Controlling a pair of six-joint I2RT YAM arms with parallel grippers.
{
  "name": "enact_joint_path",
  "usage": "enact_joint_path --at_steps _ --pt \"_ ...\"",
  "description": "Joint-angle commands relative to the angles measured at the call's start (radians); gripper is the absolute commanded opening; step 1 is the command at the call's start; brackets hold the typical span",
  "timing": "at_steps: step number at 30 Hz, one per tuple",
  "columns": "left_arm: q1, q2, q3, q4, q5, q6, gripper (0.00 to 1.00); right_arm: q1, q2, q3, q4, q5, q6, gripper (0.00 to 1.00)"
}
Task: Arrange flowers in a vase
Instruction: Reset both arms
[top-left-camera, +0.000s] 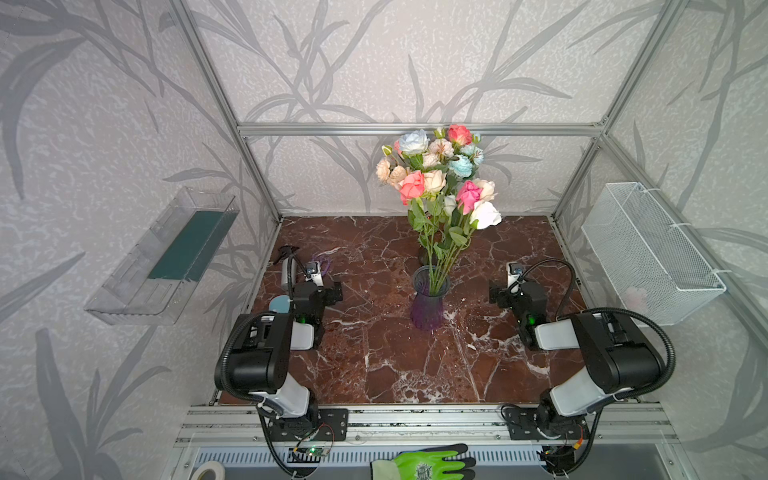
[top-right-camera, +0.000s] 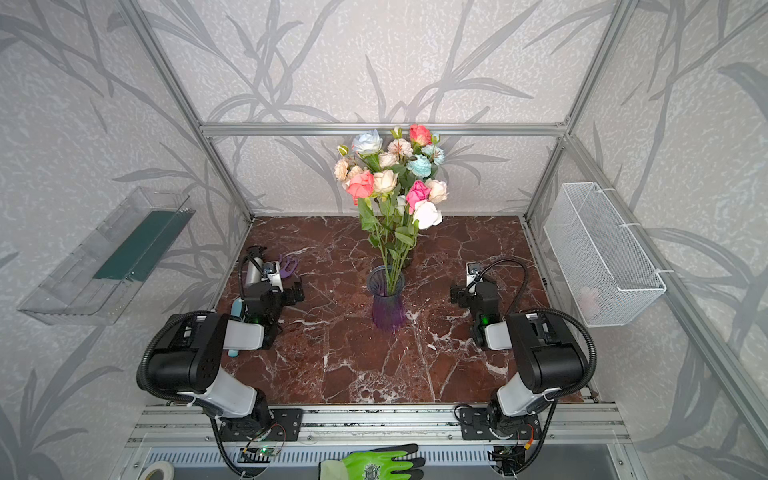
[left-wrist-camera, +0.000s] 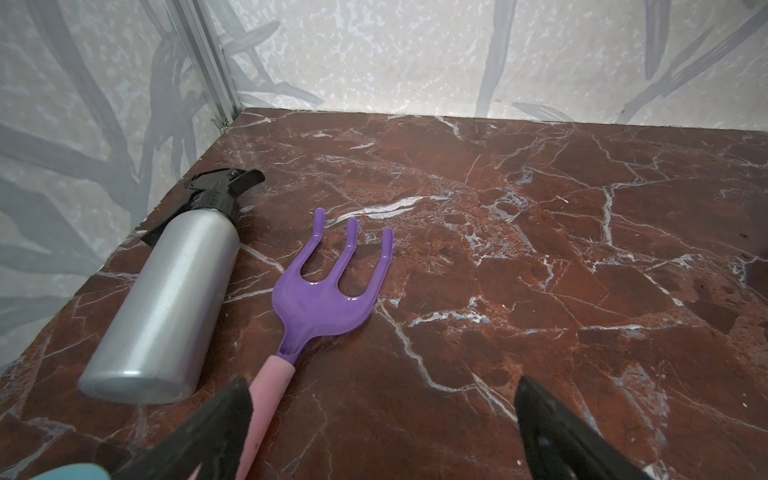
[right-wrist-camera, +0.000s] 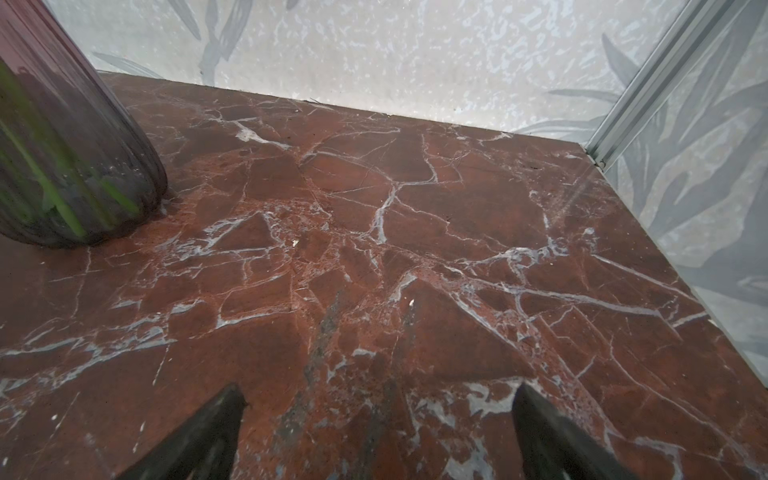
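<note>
Since the flowers (top-left-camera: 434, 178) stand bunched in the vase (top-left-camera: 428, 309), we judge arranging done — left hand (left-wrist-camera: 382, 415) and right hand (right-wrist-camera: 380, 419) gape wide, empty; at most we'd spread stems next.

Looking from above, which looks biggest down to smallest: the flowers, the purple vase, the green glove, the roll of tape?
In a top view:
1. flowers, clearly largest
2. green glove and purple vase: too alike to rank; the picture's edge cuts the glove off
3. roll of tape, smallest, also cut off
</note>
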Motion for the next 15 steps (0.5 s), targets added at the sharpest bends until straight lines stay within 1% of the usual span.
enact_joint_path --at_steps 1,3,4,6,7,9,10,11,12,14,15 --pt "0.006 -0.023 -0.004 0.027 0.007 0.01 0.99 0.01 -0.011 0.012 0.026 0.018 -0.008 0.99" --pt "0.006 -0.022 -0.004 0.025 0.007 0.011 0.99 0.01 -0.011 0.012 0.026 0.008 -0.009 0.99" --pt "0.005 -0.023 -0.004 0.026 0.007 0.011 0.99 0.01 -0.013 0.008 0.026 -0.064 -0.036 0.99" --pt "0.005 -0.023 -0.004 0.026 0.007 0.011 0.99 0.006 -0.011 -0.042 0.123 -0.186 -0.079 0.99" --pt "0.005 -0.022 -0.004 0.026 0.008 0.01 0.99 0.003 -0.01 -0.058 0.151 -0.205 -0.082 0.99" --pt "0.005 -0.022 -0.003 0.026 0.007 0.01 0.99 -0.007 -0.011 -0.047 0.135 -0.217 -0.07 0.99" --pt "0.005 -0.022 -0.004 0.026 0.008 0.011 0.99 -0.01 -0.011 -0.018 0.089 -0.167 -0.052 0.99" --pt "0.005 -0.022 -0.004 0.025 0.007 0.01 0.99 -0.01 -0.015 0.014 0.019 -0.088 -0.02 0.99" --pt "0.005 -0.022 -0.004 0.024 0.007 0.011 0.99 -0.016 -0.021 0.023 -0.016 -0.066 0.002 0.99" --pt "0.005 -0.022 -0.003 0.025 0.007 0.01 0.99 -0.019 -0.013 0.016 0.017 -0.067 0.001 0.99" --pt "0.005 -0.022 -0.004 0.025 0.007 0.011 0.99 -0.019 -0.019 0.018 0.0 -0.104 -0.009 0.99"
